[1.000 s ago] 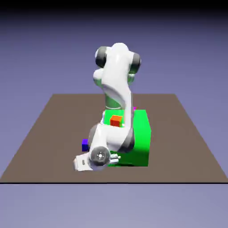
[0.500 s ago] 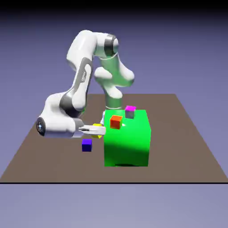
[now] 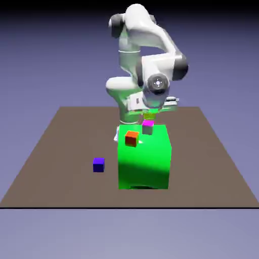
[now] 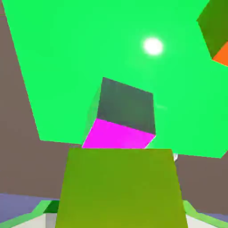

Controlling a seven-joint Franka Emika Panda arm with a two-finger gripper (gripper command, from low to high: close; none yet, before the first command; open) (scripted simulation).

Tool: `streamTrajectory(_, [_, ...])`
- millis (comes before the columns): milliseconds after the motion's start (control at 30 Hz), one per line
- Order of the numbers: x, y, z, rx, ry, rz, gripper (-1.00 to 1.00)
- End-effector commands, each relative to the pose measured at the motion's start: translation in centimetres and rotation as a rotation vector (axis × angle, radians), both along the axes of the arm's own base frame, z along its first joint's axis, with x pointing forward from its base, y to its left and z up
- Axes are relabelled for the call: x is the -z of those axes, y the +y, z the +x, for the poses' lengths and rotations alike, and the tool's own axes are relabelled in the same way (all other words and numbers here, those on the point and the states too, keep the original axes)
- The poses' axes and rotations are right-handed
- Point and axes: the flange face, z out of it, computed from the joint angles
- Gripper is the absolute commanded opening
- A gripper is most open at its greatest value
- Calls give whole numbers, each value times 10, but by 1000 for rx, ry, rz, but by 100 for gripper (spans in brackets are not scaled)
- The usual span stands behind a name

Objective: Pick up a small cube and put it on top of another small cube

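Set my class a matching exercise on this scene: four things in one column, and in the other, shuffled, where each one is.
1. yellow cube
2. blue cube
3. orange-red cube
4. green block

A. on the brown table top, beside the big block
B. beneath the magenta-topped cube
C. between the gripper's fingertips
D. on the big block, nearer the camera than the magenta-topped cube

Pairs: 1-C, 2-A, 3-D, 4-B

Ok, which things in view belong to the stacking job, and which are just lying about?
In the job:
- yellow cube, gripped in the claw
- magenta-topped cube, on the green block, the one to stack on

Just lying about:
- orange-red cube, also on the block
- blue cube, on the table
- big green block, merely holding up two cubes
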Motion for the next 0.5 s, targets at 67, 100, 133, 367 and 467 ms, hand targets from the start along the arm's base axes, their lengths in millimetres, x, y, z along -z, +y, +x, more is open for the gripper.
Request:
streamTrajectory(67, [20, -2, -12, -2, 0, -1, -100])
streamTrajectory(100, [30, -3, -18, -2, 0, -1, -100])
streamTrajectory(133, [40, -5, -24, -2, 0, -1, -100])
streamTrajectory(367, [26, -3, -15, -2, 0, -1, 100])
streamTrajectory(467, [0, 0, 0, -2, 0, -1, 100])
